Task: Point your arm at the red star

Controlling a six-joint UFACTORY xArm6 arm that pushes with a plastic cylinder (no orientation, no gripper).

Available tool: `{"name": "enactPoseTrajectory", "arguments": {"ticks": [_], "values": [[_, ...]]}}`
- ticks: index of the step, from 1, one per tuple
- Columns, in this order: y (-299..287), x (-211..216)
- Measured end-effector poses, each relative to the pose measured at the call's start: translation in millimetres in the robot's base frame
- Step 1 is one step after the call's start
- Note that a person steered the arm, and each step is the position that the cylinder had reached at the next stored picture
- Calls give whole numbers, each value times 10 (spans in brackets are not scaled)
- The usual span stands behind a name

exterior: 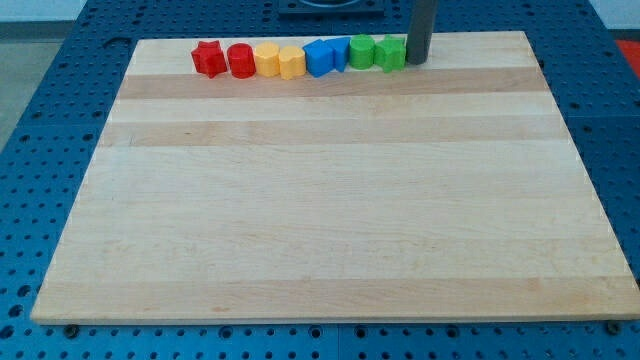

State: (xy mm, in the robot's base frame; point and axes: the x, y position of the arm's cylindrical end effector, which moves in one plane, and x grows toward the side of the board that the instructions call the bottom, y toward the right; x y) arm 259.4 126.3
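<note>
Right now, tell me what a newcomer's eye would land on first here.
First, the tight row of coloured blocks along the view's top edge of the wooden board: red star at the left end, then red, yellow, blue and green pieces. Next, my tip at the row's right end, against the green block, far from the star.

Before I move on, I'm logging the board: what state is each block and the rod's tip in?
red star: flat on board, the view's left end of the row
red cylinder: beside star
two yellow blocks: touching
two blue blocks: touching
green cylinder: upright
green block: right end of the row
my tip: down on board, against green block, far from star
</note>
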Motion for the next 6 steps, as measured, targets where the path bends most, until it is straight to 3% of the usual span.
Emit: {"name": "enactPoseTrajectory", "arguments": {"ticks": [1, 2, 4, 5, 6], "values": [[26, 600], [-721, 967], [-3147, 985], [-4267, 603], [-4310, 539]]}}
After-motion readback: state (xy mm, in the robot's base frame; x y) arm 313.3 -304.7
